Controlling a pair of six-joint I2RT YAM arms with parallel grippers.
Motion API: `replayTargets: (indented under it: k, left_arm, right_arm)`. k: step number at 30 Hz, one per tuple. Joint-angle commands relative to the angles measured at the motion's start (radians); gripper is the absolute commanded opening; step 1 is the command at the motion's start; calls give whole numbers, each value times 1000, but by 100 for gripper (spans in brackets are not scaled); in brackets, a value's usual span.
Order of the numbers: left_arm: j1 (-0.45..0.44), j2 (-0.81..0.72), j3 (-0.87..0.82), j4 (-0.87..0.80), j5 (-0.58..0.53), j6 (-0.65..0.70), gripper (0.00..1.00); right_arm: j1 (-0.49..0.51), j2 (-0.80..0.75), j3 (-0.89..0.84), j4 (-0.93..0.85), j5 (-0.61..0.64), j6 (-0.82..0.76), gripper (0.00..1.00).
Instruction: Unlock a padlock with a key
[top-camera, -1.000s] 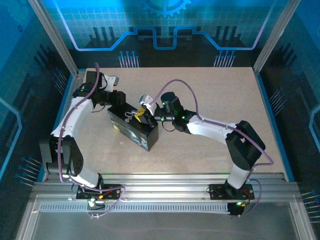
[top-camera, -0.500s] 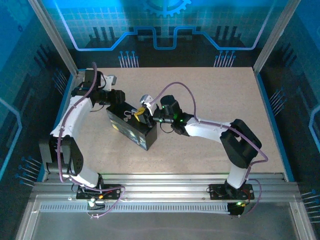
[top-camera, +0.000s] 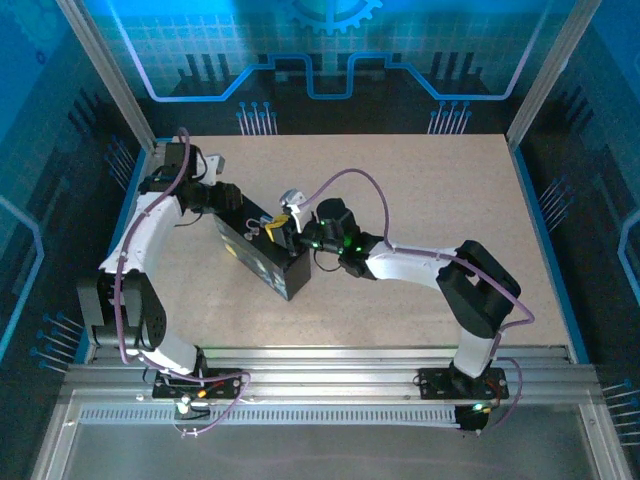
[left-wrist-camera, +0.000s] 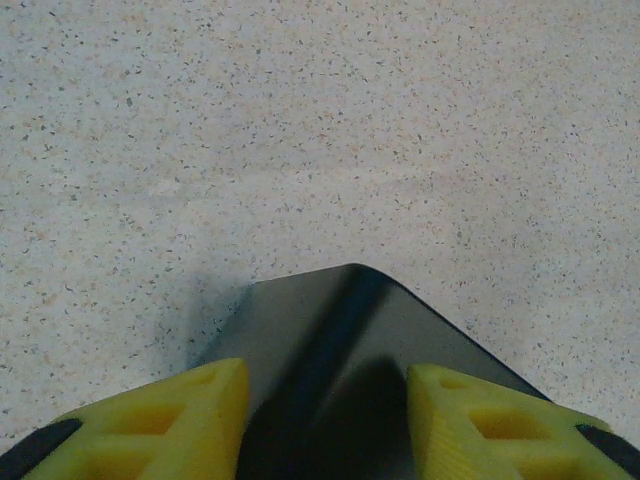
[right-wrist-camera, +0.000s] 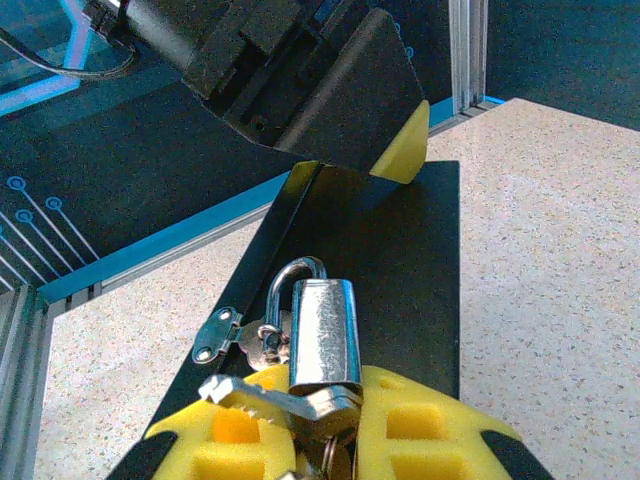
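Observation:
The padlock (right-wrist-camera: 325, 335) stands against the black box (right-wrist-camera: 400, 260), its shiny body upright and its thin shackle hooked through the box's small hasp (right-wrist-camera: 215, 335). My right gripper (right-wrist-camera: 320, 405) is shut on the key (right-wrist-camera: 265, 398), which lies crosswise at the bottom of the padlock's body, toothed blade pointing left; a key ring hangs between the fingers. In the top view the right gripper (top-camera: 285, 228) meets the box (top-camera: 262, 262) at its right end. My left gripper (left-wrist-camera: 327, 405) straddles the far corner of the box (left-wrist-camera: 330, 320), yellow fingers (left-wrist-camera: 180, 420) clamped on either side.
The box lies diagonally left of the table's middle, the left gripper (top-camera: 228, 200) at its far end. Bare speckled tabletop (top-camera: 430, 190) spreads to the right and back. A blue rail and aluminium posts border the table. A purple cable loops above the right arm.
The right arm has turned a little, pressing the key end against the padlock. The box and the left gripper have shifted slightly left and turned with it.

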Motion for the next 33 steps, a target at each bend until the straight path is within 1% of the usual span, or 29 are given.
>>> replayTargets:
  k: [1, 5, 7, 10, 14, 18, 23, 24, 25, 26, 27, 33]
  left_arm:
    - [-3, 19, -36, -104, 76, -7, 44]
    - [-7, 27, -15, -132, 143, 8, 41]
    - [-8, 31, -7, -140, 153, 6, 41]
    - [-9, 40, -3, -143, 173, 5, 38]
    - [-14, 46, -6, -139, 179, 2, 36]
    - [-13, 38, -13, -131, 153, -1, 37]
    - [-13, 40, 2, -131, 178, -3, 36]
    - [-15, 41, 2, -130, 181, -6, 34]
    - [-15, 42, 0, -128, 180, -8, 34]
    - [-15, 44, -3, -126, 179, -11, 34]
    - [-15, 44, -4, -124, 177, -14, 34]
    - [-15, 48, -5, -123, 156, -18, 34]
  right_arm:
    - [33, 9, -1, 44, 45, 27, 1]
    - [40, 30, 24, 45, 22, 0, 2]
    - [40, 40, 34, 47, -2, -26, 3]
    - [41, 61, 75, -14, -27, -70, 3]
    - [39, 92, 115, -77, -14, -96, 3]
    - [28, 80, 102, -45, 7, -72, 3]
    - [23, 92, 146, -83, 7, -85, 4]
    - [27, 100, 162, -94, 25, -95, 4]
    - [32, 109, 174, -106, 73, -95, 2]
    - [36, 115, 196, -141, 161, -72, 0]
    - [34, 113, 208, -162, 216, -44, 0]
    - [68, 40, 179, -180, 392, 97, 0]
